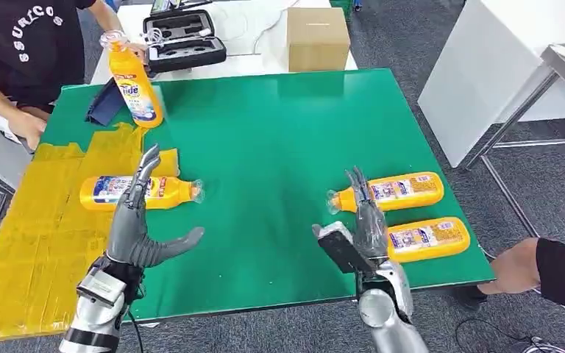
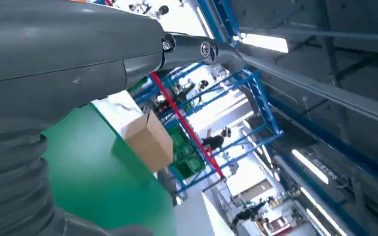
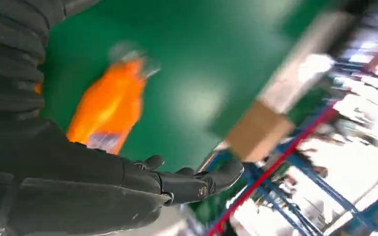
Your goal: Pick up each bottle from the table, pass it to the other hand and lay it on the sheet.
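An orange bottle point(image 1: 103, 191) lies on its side at the right edge of the yellow sheet point(image 1: 37, 235), its cap end out over the green table point(image 1: 265, 132). My left hand point(image 1: 141, 220) hovers in front of that bottle with fingers straight and thumb spread, holding nothing. Two more orange bottles point(image 1: 401, 190) point(image 1: 430, 238) lie at the table's right front. My right hand point(image 1: 360, 232) is just left of them, fingers extended and empty. In the right wrist view one bottle point(image 3: 109, 105) shows blurred beyond the hand point(image 3: 177, 182). A person holds another bottle point(image 1: 136, 84) upright at the back left.
A cardboard box point(image 1: 318, 37) and an open black case point(image 1: 184, 37) stand on the white table behind. A dark flat object point(image 1: 107, 103) lies near the upright bottle. Another person's hand point(image 1: 516, 268) rests by the table's right front corner. White furniture point(image 1: 485, 73) stands to the right.
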### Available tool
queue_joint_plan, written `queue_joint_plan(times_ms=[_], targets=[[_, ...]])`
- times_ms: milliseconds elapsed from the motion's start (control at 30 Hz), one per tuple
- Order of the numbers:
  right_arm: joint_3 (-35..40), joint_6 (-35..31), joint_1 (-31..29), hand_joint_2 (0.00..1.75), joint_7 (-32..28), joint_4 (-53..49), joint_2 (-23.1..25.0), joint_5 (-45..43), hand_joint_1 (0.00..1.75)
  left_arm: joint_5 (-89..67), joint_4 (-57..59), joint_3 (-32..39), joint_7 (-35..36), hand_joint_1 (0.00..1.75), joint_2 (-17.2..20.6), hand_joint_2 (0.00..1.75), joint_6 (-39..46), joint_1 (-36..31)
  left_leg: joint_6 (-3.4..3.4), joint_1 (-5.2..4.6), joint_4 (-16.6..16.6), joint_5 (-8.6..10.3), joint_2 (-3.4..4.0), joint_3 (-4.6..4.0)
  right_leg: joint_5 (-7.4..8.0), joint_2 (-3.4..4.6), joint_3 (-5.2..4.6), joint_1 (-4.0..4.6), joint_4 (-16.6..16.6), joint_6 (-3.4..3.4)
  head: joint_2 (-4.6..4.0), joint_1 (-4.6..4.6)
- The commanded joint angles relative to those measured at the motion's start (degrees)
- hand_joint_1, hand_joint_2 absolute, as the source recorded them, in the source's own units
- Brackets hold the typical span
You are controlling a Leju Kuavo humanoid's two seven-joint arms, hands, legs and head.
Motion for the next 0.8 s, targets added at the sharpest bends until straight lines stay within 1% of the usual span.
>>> queue_joint_plan(times_ms=[33,67,133,233,267,300,400,433,467,500,533,567,600,633,667,733,767,800], targets=[[1.0,8.0,-5.0,0.0,4.0,10.7,-14.6,9.7,0.0,2.1,5.0,2.1,0.0,0.0,-2.3,1.75,-2.2,-2.0,0.01,-0.02,-0.1,-0.05,-0.11,0.27,-0.05,-0.16,0.34,0.0,-0.1,-0.02,0.0,0.0],[1.0,8.5,-6.0,0.0,4.0,12.2,-15.3,9.7,0.0,2.1,5.8,2.2,-0.1,0.0,-2.5,1.75,-2.3,-2.6,0.01,-0.02,0.0,-0.12,-0.13,0.43,-0.12,-0.21,0.53,0.01,-0.1,-0.04,0.0,0.02],[0.9,8.7,-6.3,0.0,3.8,12.4,-15.5,9.7,0.0,2.1,6.0,2.1,-0.1,0.0,-2.5,1.75,-2.3,-2.7,0.02,-0.02,0.0,-0.02,-0.05,0.12,0.02,-0.07,0.18,0.0,-0.1,-0.01,0.0,0.0],[1.2,8.7,-6.4,0.0,4.0,12.1,-15.3,9.9,0.0,2.1,5.7,2.1,-0.1,0.0,-2.5,1.75,-2.3,-2.6,-0.02,-0.01,0.0,-0.23,-0.03,0.56,-0.17,-0.15,0.61,0.04,0.0,-0.09,0.0,0.0],[1.8,9.3,-7.5,1.75,4.5,13.0,-16.3,10.3,0.0,2.1,6.0,2.0,-0.1,0.0,-2.6,1.75,-2.3,-2.8,-0.05,0.0,0.1,-0.35,-0.01,0.74,-0.27,-0.17,0.8,0.06,0.0,-0.14,0.0,0.02],[1.7,9.7,-8.7,1.75,4.5,14.2,-17.1,10.2,0.0,2.1,6.6,2.0,-0.1,0.0,-2.6,1.75,-2.3,-3.3,-0.02,-0.02,0.0,-0.15,0.0,0.4,-0.09,-0.09,0.43,0.04,0.0,-0.06,0.0,0.0],[0.8,11.9,-11.4,1.75,3.6,17.1,-19.5,8.9,0.0,2.3,7.9,1.6,-0.4,0.0,-2.6,1.75,-2.8,-4.1,-0.01,-0.04,0.0,-0.2,0.04,0.47,-0.12,-0.07,0.48,0.04,0.0,-0.05,0.0,0.0],[0.5,12.2,-12.3,1.75,3.4,18.7,-19.7,8.7,0.0,2.4,8.4,1.5,-0.7,0.0,-2.6,1.75,-3.0,-4.4,0.02,-0.04,0.0,-0.06,0.0,0.21,-0.01,-0.06,0.22,0.03,0.0,0.0,0.0,-0.02],[0.1,11.8,-12.9,1.75,3.1,19.7,-19.8,8.9,0.0,2.4,8.5,1.5,-0.9,0.0,-2.7,1.75,-3.0,-4.4,0.02,-0.07,0.0,-0.13,-0.01,0.39,-0.1,-0.12,0.41,0.01,0.0,-0.01,0.0,-0.02],[-0.8,10.7,-13.4,1.75,3.3,20.4,-19.6,9.5,0.0,2.4,8.4,1.4,-0.9,0.0,-2.8,1.75,-3.0,-4.4,0.03,-0.04,0.0,-0.05,-0.01,0.26,-0.02,-0.1,0.27,0.02,0.0,0.01,0.0,-0.02],[-1.1,10.5,-13.5,1.75,3.4,20.6,-19.5,9.6,0.0,2.4,8.4,1.4,-0.9,0.0,-2.8,1.75,-3.0,-4.5,0.04,-0.03,0.0,-0.1,-0.03,0.4,-0.07,-0.14,0.45,0.03,0.0,0.0,0.0,0.0],[-1.1,10.5,-13.5,1.75,3.4,20.6,-19.5,9.6,0.0,2.4,8.4,1.4,-0.9,0.0,-2.8,1.75,-3.0,-4.5,0.04,0.0,0.0,-0.04,0.01,0.28,-0.01,-0.08,0.33,0.05,-0.1,0.0,0.0,0.0],[-1.1,10.4,-13.5,1.75,3.4,20.6,-19.3,9.7,0.0,2.4,8.3,1.3,-0.9,0.0,-2.9,1.75,-3.0,-4.5,0.04,-0.02,0.0,-0.11,0.02,0.42,-0.07,-0.09,0.46,0.03,-0.1,-0.01,0.0,-0.02],[-1.1,10.4,-13.5,1.75,3.4,20.6,-19.3,9.7,0.0,2.4,8.3,1.3,-0.9,0.0,-2.9,1.75,-3.0,-4.5,0.03,-0.02,0.0,-0.05,-0.01,0.31,-0.04,-0.1,0.35,0.02,0.0,-0.01,0.0,0.0],[-1.1,10.4,-13.5,1.75,3.4,20.6,-19.3,9.7,0.0,2.4,8.3,1.3,-0.9,0.0,-2.9,1.75,-3.0,-4.5,0.02,-0.02,0.0,-0.11,0.0,0.42,-0.09,-0.12,0.46,0.02,0.0,-0.04,0.0,-0.02],[-1.1,10.4,-13.5,1.75,3.4,20.6,-19.3,9.7,0.0,2.4,8.3,1.3,-0.9,0.0,-2.9,1.75,-3.0,-4.5,0.04,-0.01,0.0,-0.01,-0.02,0.17,0.0,-0.07,0.23,0.02,0.0,-0.02,0.0,-0.02],[-1.1,10.4,-13.5,1.75,3.4,20.6,-19.3,9.7,0.0,2.4,8.3,1.3,-0.9,0.0,-2.9,1.75,-3.0,-4.5,0.02,-0.01,0.0,-0.12,0.01,0.38,-0.09,-0.08,0.43,0.03,0.0,-0.06,0.0,-0.02],[-1.1,10.4,-13.5,1.75,3.4,20.6,-19.3,9.7,0.0,2.4,8.3,1.3,-0.9,0.0,-2.9,1.75,-3.0,-4.5,0.03,-0.02,0.0,-0.07,0.02,0.3,-0.05,-0.05,0.34,0.01,0.0,-0.03,0.0,-0.04]])
